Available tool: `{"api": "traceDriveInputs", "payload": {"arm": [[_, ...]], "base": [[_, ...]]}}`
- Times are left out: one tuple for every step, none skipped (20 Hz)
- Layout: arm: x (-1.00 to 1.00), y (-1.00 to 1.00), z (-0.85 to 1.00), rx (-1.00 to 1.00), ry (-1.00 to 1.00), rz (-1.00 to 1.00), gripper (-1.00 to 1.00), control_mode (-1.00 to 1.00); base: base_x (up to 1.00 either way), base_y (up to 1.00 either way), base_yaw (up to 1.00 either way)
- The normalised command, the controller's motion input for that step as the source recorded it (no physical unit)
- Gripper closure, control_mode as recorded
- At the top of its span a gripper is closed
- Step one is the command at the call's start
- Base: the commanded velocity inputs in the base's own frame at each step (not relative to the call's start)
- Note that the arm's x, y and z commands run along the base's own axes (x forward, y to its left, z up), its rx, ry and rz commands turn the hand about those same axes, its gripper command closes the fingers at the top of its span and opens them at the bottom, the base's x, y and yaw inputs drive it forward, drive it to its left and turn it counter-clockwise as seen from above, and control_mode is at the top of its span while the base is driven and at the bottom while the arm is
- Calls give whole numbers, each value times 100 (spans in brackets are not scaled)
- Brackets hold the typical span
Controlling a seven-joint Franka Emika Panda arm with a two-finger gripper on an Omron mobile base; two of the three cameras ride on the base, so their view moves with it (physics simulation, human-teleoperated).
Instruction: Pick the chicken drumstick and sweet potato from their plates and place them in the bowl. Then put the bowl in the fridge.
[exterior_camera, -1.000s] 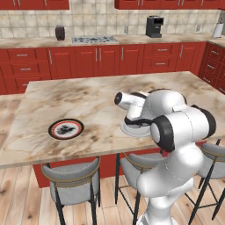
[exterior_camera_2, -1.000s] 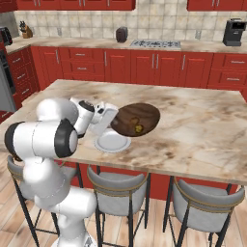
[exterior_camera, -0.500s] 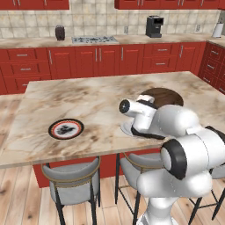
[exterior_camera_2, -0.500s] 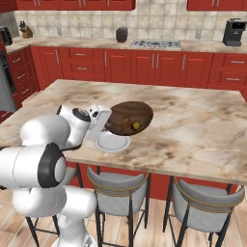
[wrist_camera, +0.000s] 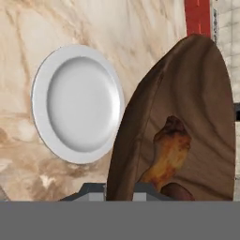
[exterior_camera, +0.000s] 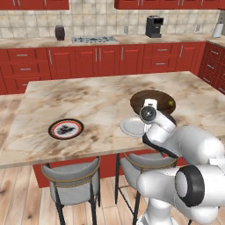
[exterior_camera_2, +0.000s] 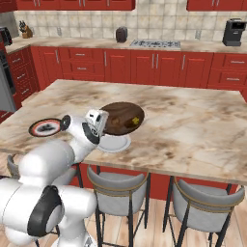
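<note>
The claw (wrist_camera: 119, 190) is shut tight on the near rim of the brown bowl (wrist_camera: 187, 117) and holds it. The bowl looks lifted a little and tipped. It sits just past the robot's white hand, over the desk (exterior_camera: 101, 99).

Inside the bowl lies the chicken drumstick (wrist_camera: 169, 149), small and orange-brown. Right under it, at the bottom of the hand view, a dark brown bit of the sweet potato (wrist_camera: 176, 192) peeks out.

Just beside the bowl is the plain white plate (wrist_camera: 77, 103), flat on the desk. Well apart from it, near the desk's other end, lies the plate with the black rim and red ring (exterior_camera: 66, 129).

Three grey stools (exterior_camera_2: 118, 190) stand under the near edge of the desk. Far behind are red cabinets (exterior_camera_2: 130, 65), a stove top (exterior_camera: 94, 39) and a black coffee machine (exterior_camera: 154, 26).
</note>
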Motion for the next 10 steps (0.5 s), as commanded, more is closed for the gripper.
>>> {"api": "traceDriveInputs", "payload": {"arm": [[-29, 0, 26, 0, 15, 47, 100, -100], [-30, 0, 25, 0, 14, 46, 100, -100], [-30, 0, 22, 0, 13, 46, 100, -100], [-30, 0, 22, 0, 12, 47, 100, -100], [-30, 0, 21, 0, 7, 46, 100, -100], [-28, 0, 21, 0, 4, 44, 100, -100], [-21, 0, 24, 0, 1, 39, 100, -100], [-15, 0, 26, 0, 5, 33, 100, -100], [-8, 0, 28, 1, 5, 26, 100, -100], [-3, 0, 32, 1, 5, 21, 100, -100]], "base": [[0, 0, 0], [0, 0, 0], [0, 0, 0], [0, 0, 0], [0, 0, 0], [0, 0, 0], [0, 0, 0], [0, 0, 0], [0, 0, 0], [0, 0, 0]]}}
